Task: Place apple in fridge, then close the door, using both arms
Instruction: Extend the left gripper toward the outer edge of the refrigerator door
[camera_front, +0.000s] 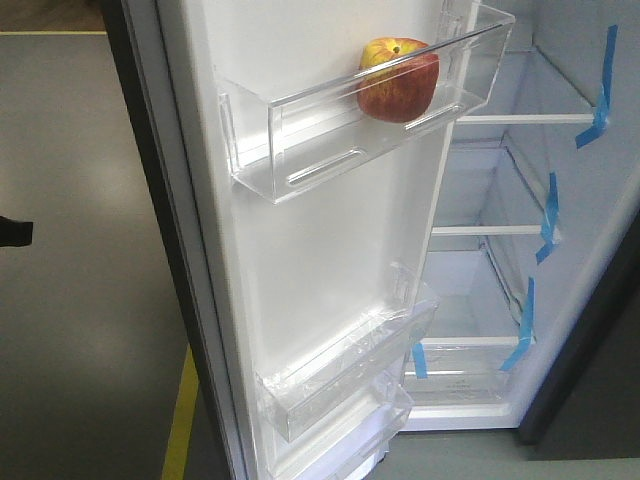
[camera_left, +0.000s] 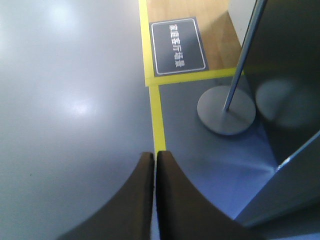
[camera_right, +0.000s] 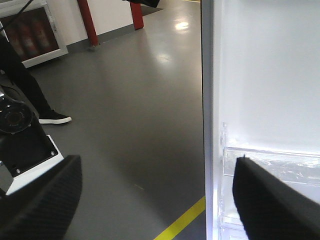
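Two pincers are empty: left pincer (camera_left: 154, 154) closed, right pincer (camera_right: 158, 160) spread. The door (camera_front: 330, 250), apple (camera_front: 398, 85) binned at one o'clock, should be pushed shut slowly.

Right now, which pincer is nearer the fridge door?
Right. The right pincer is open at the edge of the door, by its white inner face; the left pincer is shut, pointing at the floor.

R claw (camera_right: 157, 167) spread wide beside white door (camera_right: 265, 75) interior; clear bin (camera_right: 280, 157) low.
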